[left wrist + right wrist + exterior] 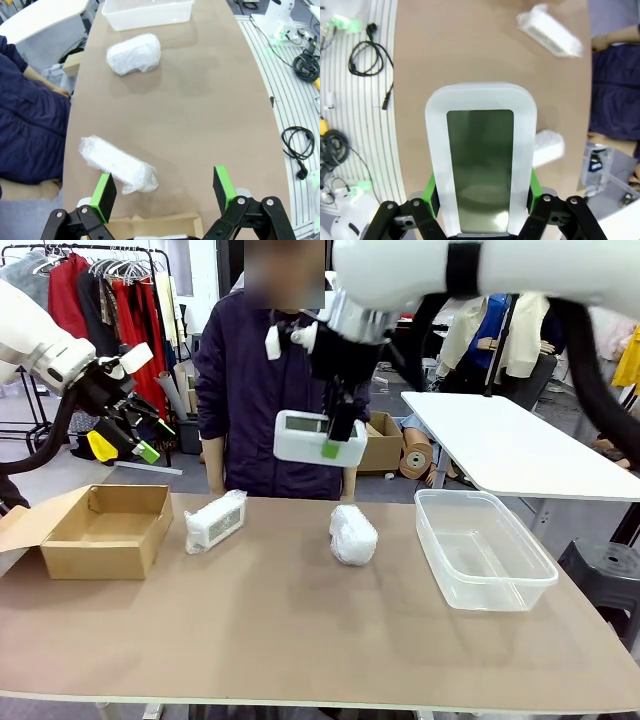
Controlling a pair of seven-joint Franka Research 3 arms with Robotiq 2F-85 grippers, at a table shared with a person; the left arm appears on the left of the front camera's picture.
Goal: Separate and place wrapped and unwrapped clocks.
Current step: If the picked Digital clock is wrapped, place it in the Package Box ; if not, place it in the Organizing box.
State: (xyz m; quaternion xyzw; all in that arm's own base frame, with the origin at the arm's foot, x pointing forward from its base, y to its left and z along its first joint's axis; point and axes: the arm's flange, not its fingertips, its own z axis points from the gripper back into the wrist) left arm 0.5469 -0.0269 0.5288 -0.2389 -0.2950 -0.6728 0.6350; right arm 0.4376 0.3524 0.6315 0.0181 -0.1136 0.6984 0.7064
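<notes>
Unwrapped clock (318, 438): held in the air by the right gripper (332, 447), clear of the table and in front of the person's torso.
Clock axis: long axis level, running left-right across the front view. In the right wrist view the clock (480, 160) stretches away from the fingers.
Clock face: the greenish-grey screen is turned upward, toward the wrist camera.
Right gripper (481, 195): pinching the clock, with 1 green pad on each long side, toward 1 end of the body.
Left gripper (150, 437): jaws spread wide and holding nothing, raised above the left end of the table. In the left wrist view this gripper (165, 192) hangs over the table beside the boxy bundle.
Boxy wrapped bundle (215, 521): on the table just right of the cardboard box (105, 552), long axis slanting from near-left to far-right – also seen at (119, 164) and (549, 31).
Rounded wrapped lump (353, 534): on the table near the middle, between the boxy bundle and the clear plastic container (500, 598); apart from both.
Table (280, 630): brown top with a pale edge.
Room: a person (250, 390) in dark clothing stands at the far side – a clothes rack (110, 290) behind on the left, a white table (500, 440) on the right, and black cables (297, 145) on the floor.
</notes>
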